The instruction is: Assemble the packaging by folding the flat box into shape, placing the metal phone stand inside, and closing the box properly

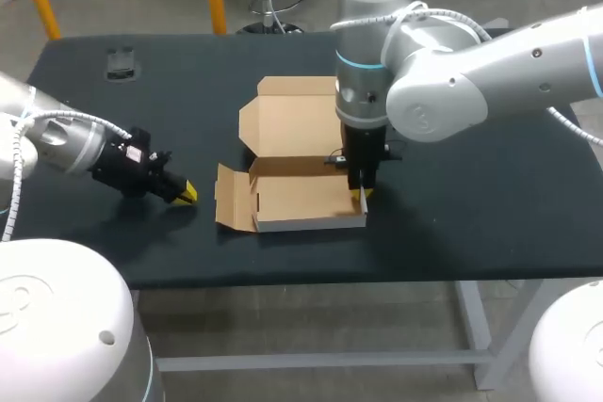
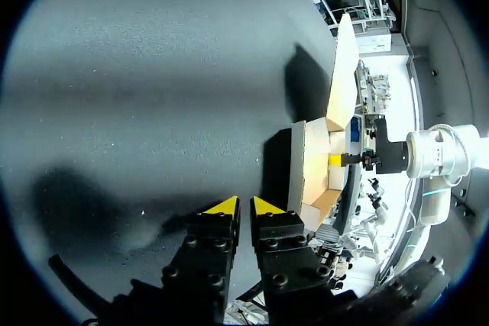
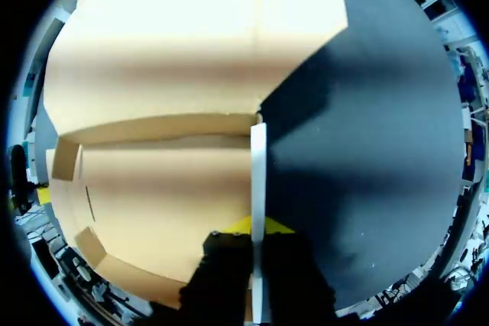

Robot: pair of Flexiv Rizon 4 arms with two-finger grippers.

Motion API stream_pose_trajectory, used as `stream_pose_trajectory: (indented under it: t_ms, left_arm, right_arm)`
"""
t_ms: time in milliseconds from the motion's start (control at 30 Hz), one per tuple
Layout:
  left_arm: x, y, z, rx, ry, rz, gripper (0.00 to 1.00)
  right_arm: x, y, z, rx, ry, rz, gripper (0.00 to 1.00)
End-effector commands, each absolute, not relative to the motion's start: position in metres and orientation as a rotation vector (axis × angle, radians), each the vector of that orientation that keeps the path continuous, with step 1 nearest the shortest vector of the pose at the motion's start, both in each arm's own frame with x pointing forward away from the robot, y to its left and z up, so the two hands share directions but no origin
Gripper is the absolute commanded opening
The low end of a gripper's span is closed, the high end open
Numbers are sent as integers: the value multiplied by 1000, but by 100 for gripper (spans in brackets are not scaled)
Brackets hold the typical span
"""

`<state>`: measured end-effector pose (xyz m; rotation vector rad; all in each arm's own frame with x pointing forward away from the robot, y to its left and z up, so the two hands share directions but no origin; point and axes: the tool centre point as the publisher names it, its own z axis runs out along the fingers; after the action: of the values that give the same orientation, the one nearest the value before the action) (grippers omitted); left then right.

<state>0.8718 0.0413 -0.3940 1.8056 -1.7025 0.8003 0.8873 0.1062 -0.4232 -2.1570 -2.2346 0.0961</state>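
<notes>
The brown cardboard box (image 1: 301, 197) lies half-folded at the table's middle, with its lid (image 1: 292, 120) laid open behind and a side flap spread to its left. My right gripper (image 1: 363, 197) points straight down and is shut on the box's upright right wall (image 3: 258, 173), one finger inside and one outside. My left gripper (image 1: 186, 193) hovers low over the table, left of the box, with its fingers almost together on nothing (image 2: 244, 205). The box (image 2: 313, 166) lies ahead of it. A small dark object (image 1: 122, 65), possibly the phone stand, lies at the far left corner.
Bare black tabletop (image 1: 490, 185) stretches right of the box and along the front edge. My right arm's big elbow (image 1: 433, 105) hangs over the box's right rear side.
</notes>
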Motion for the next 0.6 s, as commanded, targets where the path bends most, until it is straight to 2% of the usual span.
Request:
stream_pose_trajectory:
  t_ms: [33,400,600]
  left_arm:
    - [877,38,-403,1781,-1690,810,15]
    - [877,24,-406,1726,-1691,828,17]
    - [877,9,-406,1681,-1697,837,14]
  right_arm:
    - [888,108,-425,-2154,-2234,106,0]
    - [888,108,-425,-2154,-2234,106,0]
    - [888,108,-425,-2154,-2234,106,0]
